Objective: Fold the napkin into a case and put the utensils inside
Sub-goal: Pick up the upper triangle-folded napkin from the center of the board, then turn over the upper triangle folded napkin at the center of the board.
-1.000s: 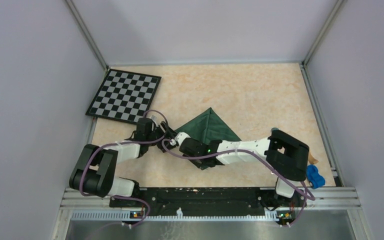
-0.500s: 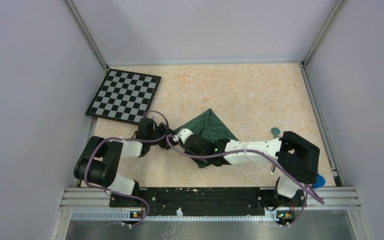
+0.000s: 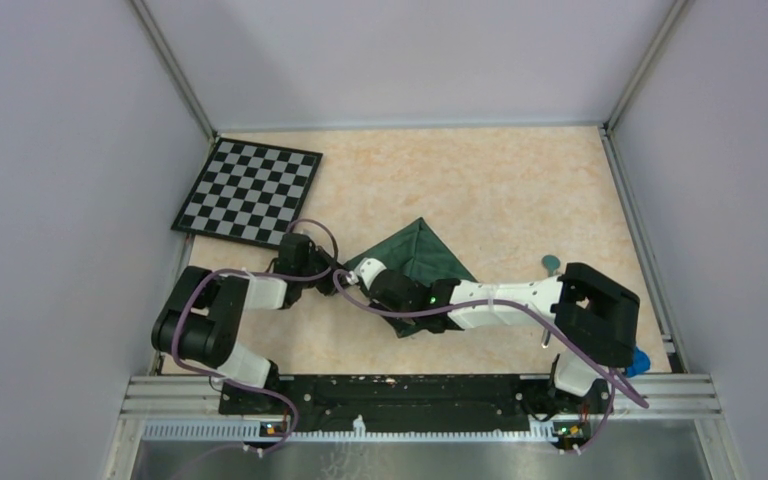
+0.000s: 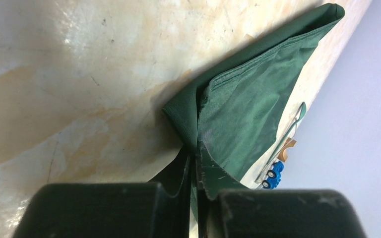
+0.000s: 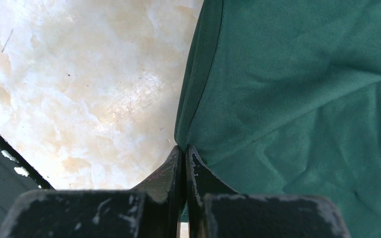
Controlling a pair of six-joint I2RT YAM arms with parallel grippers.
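Both claws are closed at the napkin [image 4: 243,109]: the left gripper [image 4: 192,166] clamps a corner and the right gripper [image 5: 182,154] seemingly pinches its hem. Folding is under way; next, the corner needs carrying across evenly.

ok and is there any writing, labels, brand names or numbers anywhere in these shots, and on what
None that can be read in any view.
The checkered board carries only black and white squares, no letters or numbers.
The napkin is plain dark green cloth, with no tag or print showing.
The blue toy car is too small and blurred to show any marking.
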